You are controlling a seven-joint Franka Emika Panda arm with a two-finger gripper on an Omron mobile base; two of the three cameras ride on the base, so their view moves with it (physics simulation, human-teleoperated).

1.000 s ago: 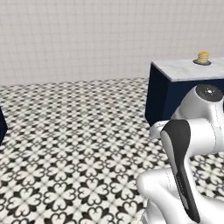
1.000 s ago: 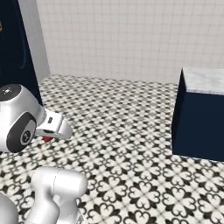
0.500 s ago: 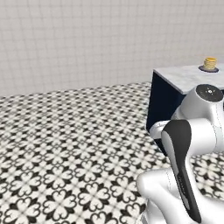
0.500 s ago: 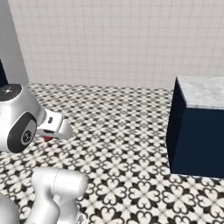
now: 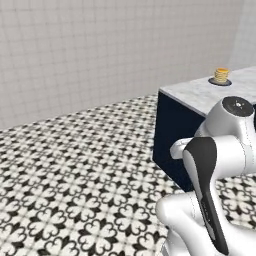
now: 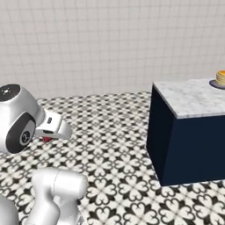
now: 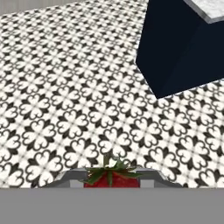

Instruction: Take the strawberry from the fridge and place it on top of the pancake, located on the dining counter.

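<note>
The strawberry [image 7: 111, 178] sits at the bottom centre of the hand view, red flesh under a spray of green leaves, pinched between the two fingers of the gripper [image 7: 112, 180]; the jaws are closed against its sides, with no gap showing. In the right base view a sliver of red shows at lower left under the white hand, where the gripper [image 6: 47, 138] hangs over the patterned floor [image 6: 110, 132]. The dining counter [image 5: 210, 92] fills the right of the left base view, marble top over navy base; the pancake [image 5: 221, 75] stands on its dark plate [image 5: 220, 82] near the upper right, well apart from the berry; in the right base view the pancake [image 6: 221, 77] is cut by the right edge.

By my judgement the berry is light, soft and easily bruised, its skin a little slick; a gentle squeeze across the widest part of the flesh, below the leaves, should keep it from slipping or crushing; the leafy cap is no place to grip. It should be lowered onto the stack rather than dropped, since it could roll off the rounded top.
</note>
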